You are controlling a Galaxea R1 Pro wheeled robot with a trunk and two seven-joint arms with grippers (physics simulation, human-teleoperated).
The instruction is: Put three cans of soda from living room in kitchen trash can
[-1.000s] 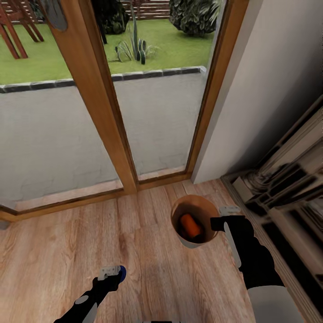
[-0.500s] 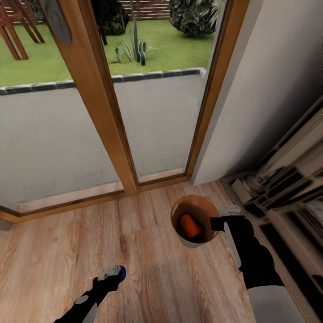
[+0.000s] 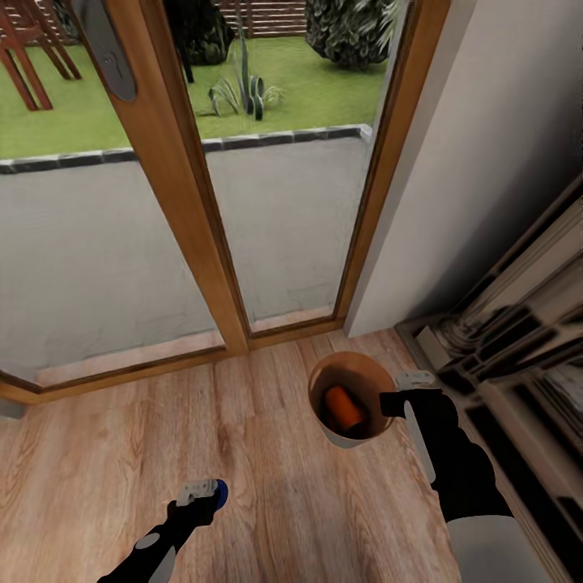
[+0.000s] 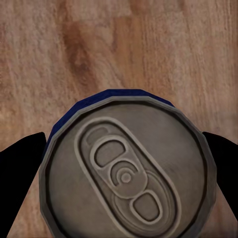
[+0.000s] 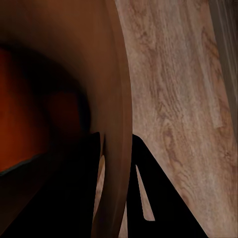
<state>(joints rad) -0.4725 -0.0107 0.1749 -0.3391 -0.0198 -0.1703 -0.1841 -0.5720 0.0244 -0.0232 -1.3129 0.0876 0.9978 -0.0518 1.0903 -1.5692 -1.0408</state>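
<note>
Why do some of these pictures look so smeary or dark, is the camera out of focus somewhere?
Head view: the shelving at the right edge is streaked and blurred, while the bin and the orange can inside it are fairly crisp. Left wrist view: the blue can top is sharp, the floor behind soft. Right wrist view: the bin's wall is close up, its inside in deep shadow.

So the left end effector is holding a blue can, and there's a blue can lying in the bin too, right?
Not quite: the can in the bin is orange, as the head view shows. The left end effector does hold a blue can.
</note>
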